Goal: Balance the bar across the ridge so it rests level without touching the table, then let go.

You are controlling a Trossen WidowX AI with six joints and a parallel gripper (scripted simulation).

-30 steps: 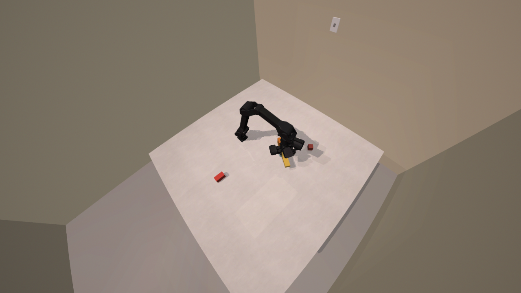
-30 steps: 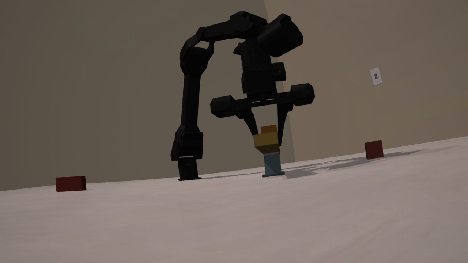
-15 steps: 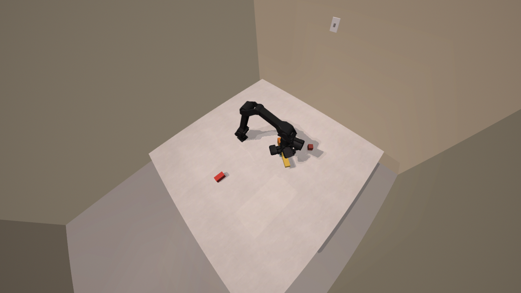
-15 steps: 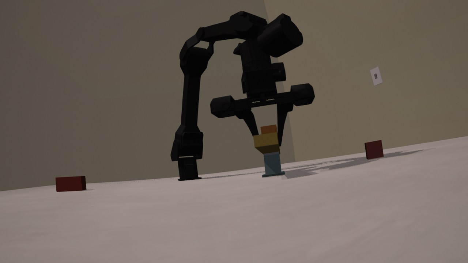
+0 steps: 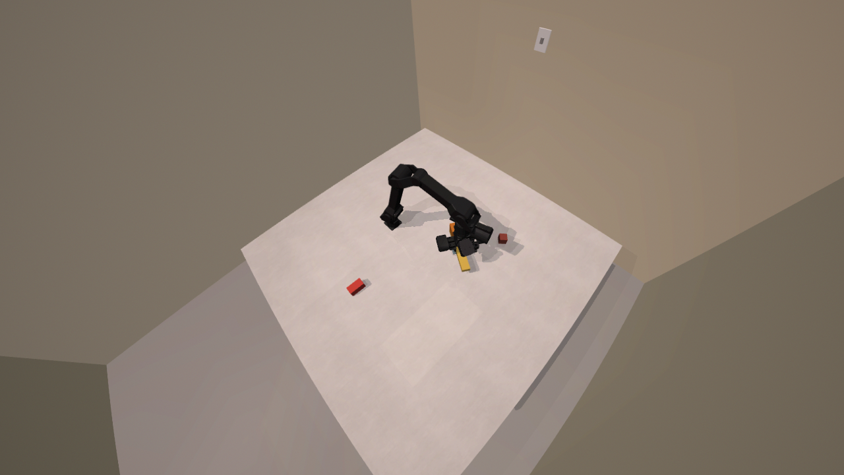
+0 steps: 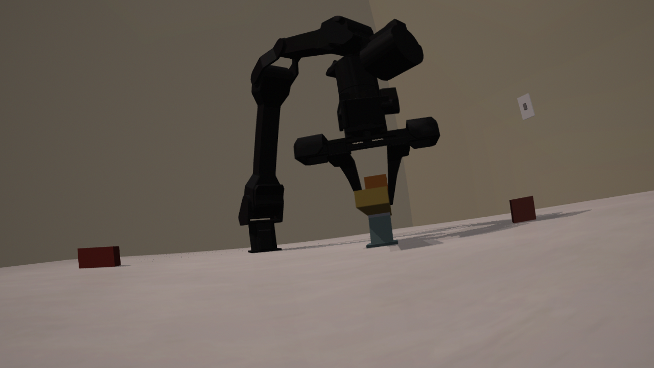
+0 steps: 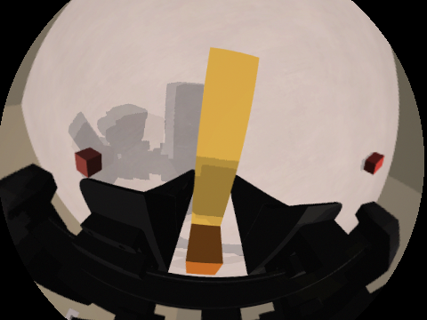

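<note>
Claw (image 6: 371, 194) clamped on bar (image 6: 372, 201) over ridge (image 6: 380, 231); bar looks stiff, orange end maybe heavier, so grip off-centre

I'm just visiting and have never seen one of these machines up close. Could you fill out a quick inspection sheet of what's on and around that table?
Surface: pale table, with shadows beside the arm.
Job's things: yellow bar with an orange end, held above the blue-grey ridge; whether it touches the ridge cannot be told.
Clutter: red block lying far off; dark red cube near the arm.
Grippers: gripper shut on the bar.
Cables: nothing seen.
Surroundings: tan walls; wall plate.
</note>
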